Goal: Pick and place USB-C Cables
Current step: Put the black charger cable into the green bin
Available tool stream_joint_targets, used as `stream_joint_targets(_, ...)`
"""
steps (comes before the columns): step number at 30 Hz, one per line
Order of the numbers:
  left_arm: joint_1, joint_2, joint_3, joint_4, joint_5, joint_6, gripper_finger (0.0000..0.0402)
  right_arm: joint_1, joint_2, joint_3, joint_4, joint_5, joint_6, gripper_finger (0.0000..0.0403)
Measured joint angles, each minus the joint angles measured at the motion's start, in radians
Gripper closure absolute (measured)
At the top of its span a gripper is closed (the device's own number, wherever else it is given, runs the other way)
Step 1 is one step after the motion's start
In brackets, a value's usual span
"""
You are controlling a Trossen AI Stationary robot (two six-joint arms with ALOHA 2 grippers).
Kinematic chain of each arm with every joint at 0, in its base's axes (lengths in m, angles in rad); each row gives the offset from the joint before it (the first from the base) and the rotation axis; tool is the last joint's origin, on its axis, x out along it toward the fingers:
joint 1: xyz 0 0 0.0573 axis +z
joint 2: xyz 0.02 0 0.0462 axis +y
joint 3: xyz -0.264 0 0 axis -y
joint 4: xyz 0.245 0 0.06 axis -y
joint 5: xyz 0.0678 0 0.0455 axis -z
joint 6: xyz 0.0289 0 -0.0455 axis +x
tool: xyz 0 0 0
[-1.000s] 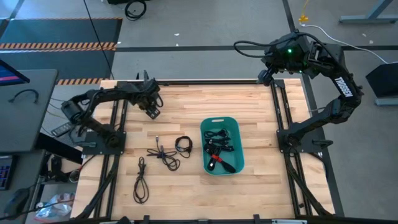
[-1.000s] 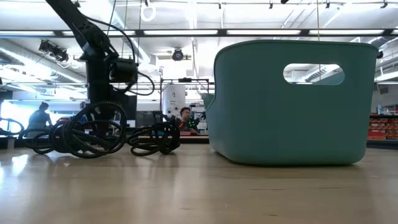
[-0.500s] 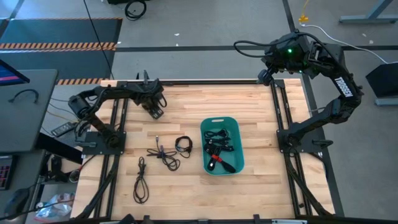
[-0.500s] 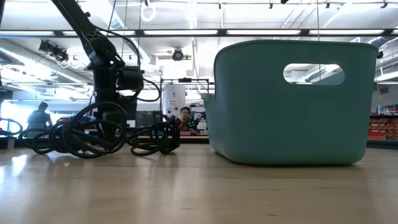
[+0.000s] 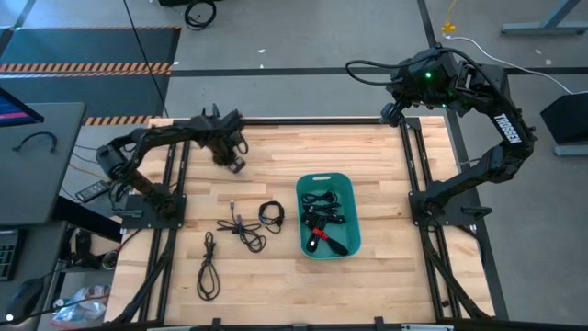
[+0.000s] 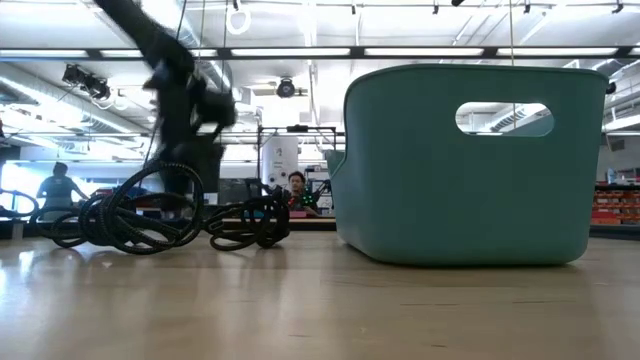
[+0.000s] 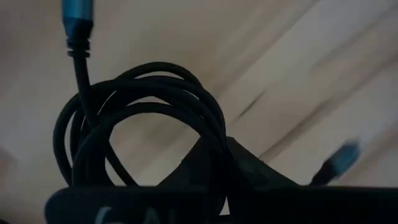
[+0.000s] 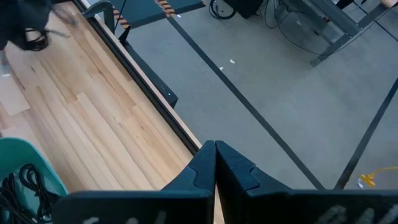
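Near the table's far left, my left gripper is shut on a coiled black USB-C cable with blue plugs. Three more black cables lie on the wood: a small coil, a loose tangle and a long loop. The teal tub holds several cables, one with a red band. My right gripper is shut and holds nothing. It stands high over the table's far right corner. My left gripper pinches the coil's bundled strands between its two fingers, on one side of the loop. The fingers come from above, pointing down. The coil stands out past the fingertips, both plugs free. Whether it is clear of the wood, I cannot tell.
In the low view the tub fills the right half, with coils of cable to its left. Black rails run along both table sides. Bare wood lies between my left gripper and the tub. People show in the room behind.
My left gripper has shut on the coiled cable at the far left. It has shifted slightly toward the table's right edge and, in the low view, is blurred and higher than half a second ago.
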Motion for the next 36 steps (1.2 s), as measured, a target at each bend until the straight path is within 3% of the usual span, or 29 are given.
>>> stream_joint_targets(4, -0.094, -0.057, 0.172, -0.162, 0.001, 0.006, 0.0378, 0.0, 0.0, 0.0, 0.0, 0.0, -0.001, 0.0387)
stream_joint_targets(12, -0.34, -0.089, 0.602, -0.208, -0.015, -0.005, 0.0378, 0.0, 0.0, 0.0, 0.0, -0.001, -0.008, 0.0387)
stream_joint_targets(18, -0.51, -0.087, 0.813, -0.2, -0.029, -0.04, 0.0378, 0.0, 0.0, 0.0, 0.0, -0.002, -0.022, 0.0387)
stream_joint_targets(22, -0.618, -0.087, 0.876, -0.177, -0.028, -0.056, 0.0378, 0.0, 0.0, 0.0, 0.0, -0.001, -0.036, 0.0387)
stream_joint_targets(28, -0.743, -0.069, 0.859, -0.067, -0.028, -0.112, 0.0378, 0.0, 0.0, 0.0, 0.0, -0.001, -0.053, 0.0387)
stream_joint_targets(36, -0.803, 0.105, 0.856, 0.062, 0.008, -0.124, 0.0378, 0.0, 0.0, 0.0, 0.0, -0.002, -0.053, 0.0387)
